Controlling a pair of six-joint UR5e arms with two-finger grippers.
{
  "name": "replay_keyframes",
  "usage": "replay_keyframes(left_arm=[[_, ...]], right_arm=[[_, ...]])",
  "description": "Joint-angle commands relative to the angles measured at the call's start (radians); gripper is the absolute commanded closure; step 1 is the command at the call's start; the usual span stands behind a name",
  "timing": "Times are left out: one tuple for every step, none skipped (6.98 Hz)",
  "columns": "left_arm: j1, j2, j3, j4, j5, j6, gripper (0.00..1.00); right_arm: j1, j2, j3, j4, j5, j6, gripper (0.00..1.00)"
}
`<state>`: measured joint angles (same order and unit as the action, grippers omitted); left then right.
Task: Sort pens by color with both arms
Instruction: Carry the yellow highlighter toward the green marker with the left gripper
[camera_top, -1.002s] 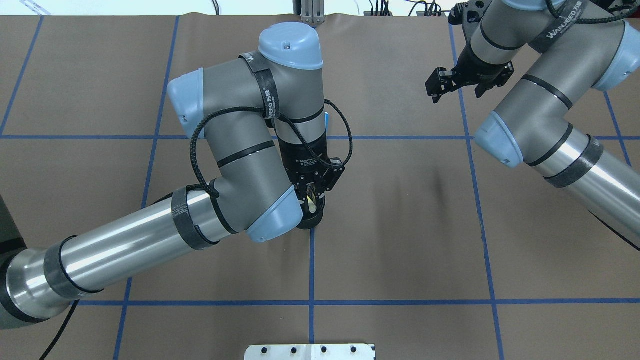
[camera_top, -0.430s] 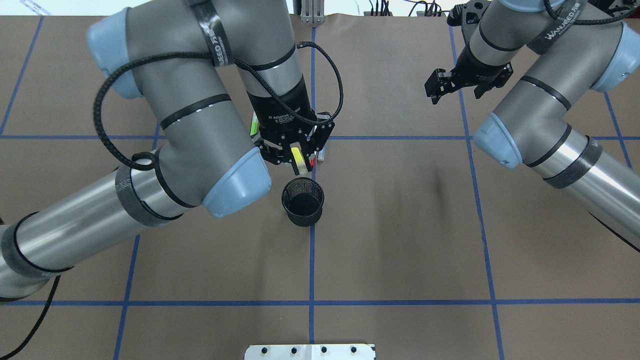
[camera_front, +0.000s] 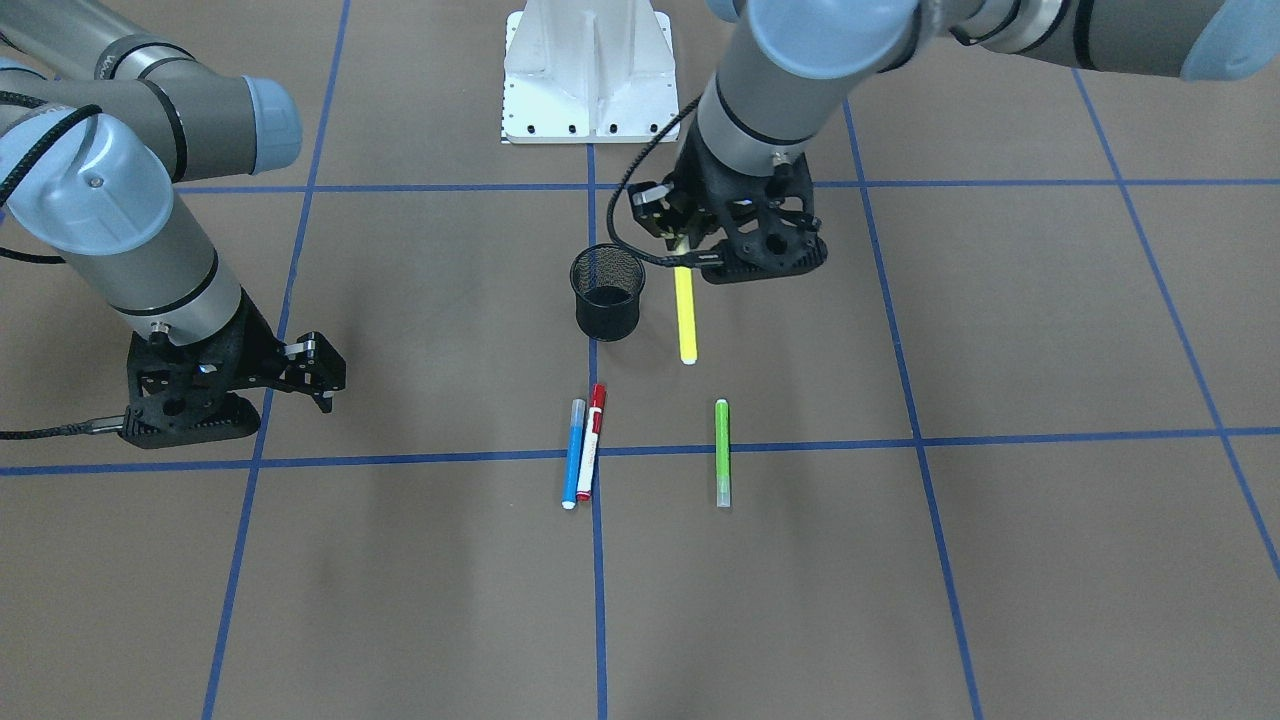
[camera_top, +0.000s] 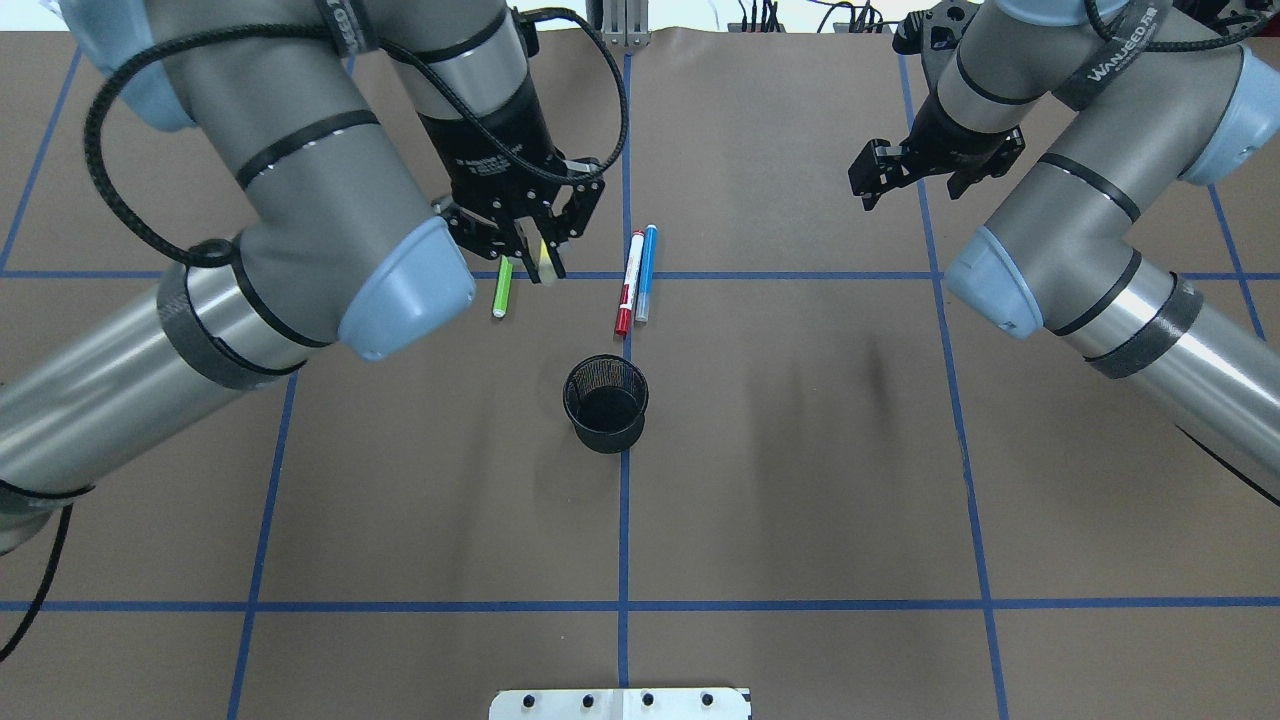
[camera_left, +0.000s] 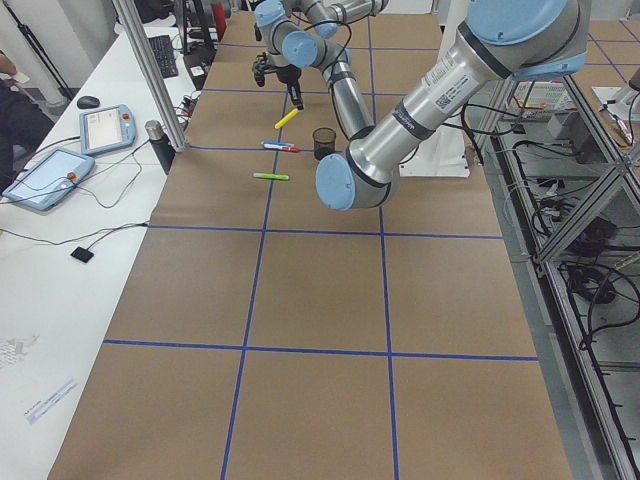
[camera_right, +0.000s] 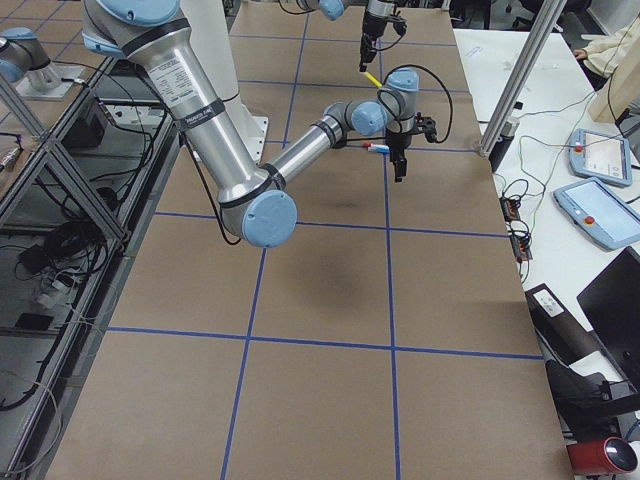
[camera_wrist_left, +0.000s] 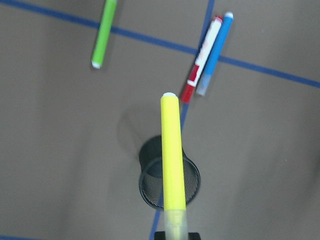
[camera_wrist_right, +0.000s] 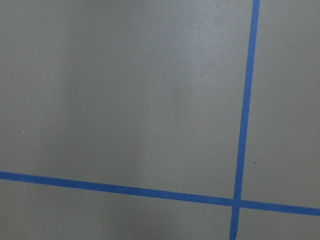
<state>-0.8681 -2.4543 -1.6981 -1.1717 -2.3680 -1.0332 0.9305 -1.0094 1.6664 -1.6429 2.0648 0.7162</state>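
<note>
Table (camera_top: 800, 450): brown cover, blue tape grid. Left tool (camera_top: 535, 255) clamps yellow highlighter (camera_front: 685, 315) above it; right tool (camera_front: 322, 375) spread, empty. Green marker (camera_top: 502, 287), red marker (camera_top: 629, 283), blue marker (camera_top: 646, 273) lie near mesh cup (camera_top: 605, 403). Teach pendants (camera_left: 50, 178) on side bench (camera_left: 60, 270).

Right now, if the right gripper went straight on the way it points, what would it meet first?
The black two-finger right gripper points roughly straight down, so it would first meet the brown paper-covered table, probably near a blue tape crossing. Its wrist view shows nothing else below.
</note>
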Motion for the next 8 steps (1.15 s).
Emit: replay_keyframes(left_arm=[[-0.052,0.043,0.07,-0.022,0.003,0.166,0.78],[-0.066,0.047,0.151,-0.143,0.009,0.188,0.78],[-0.068,0.066,0.258,-0.321,0.009,0.188,0.78],[-0.069,0.066,0.353,-0.438,0.012,0.191,0.78],[-0.072,0.072,0.407,-0.504,0.012,0.193,0.78],[-0.068,0.087,0.42,-0.516,0.012,0.194,0.78],[-0.049,0.095,0.423,-0.514,0.013,0.194,0.78],[-0.014,0.1,0.423,-0.514,0.063,0.193,0.78]], right_arm=[[-0.002,0.0,-0.002,0.0,0.0,-0.001,0.01],[-0.005,0.0,-0.007,0.002,0.0,-0.001,0.01],[-0.005,0.002,-0.007,0.0,0.0,-0.001,0.01],[-0.007,0.005,-0.01,0.0,0.0,-0.001,0.01],[-0.009,0.005,-0.011,0.002,0.0,-0.001,0.01],[-0.009,0.005,-0.013,0.002,-0.002,-0.001,0.01],[-0.009,0.008,-0.016,0.002,-0.002,-0.001,0.01],[-0.009,0.008,-0.016,0.002,-0.002,-0.001,0.01]])
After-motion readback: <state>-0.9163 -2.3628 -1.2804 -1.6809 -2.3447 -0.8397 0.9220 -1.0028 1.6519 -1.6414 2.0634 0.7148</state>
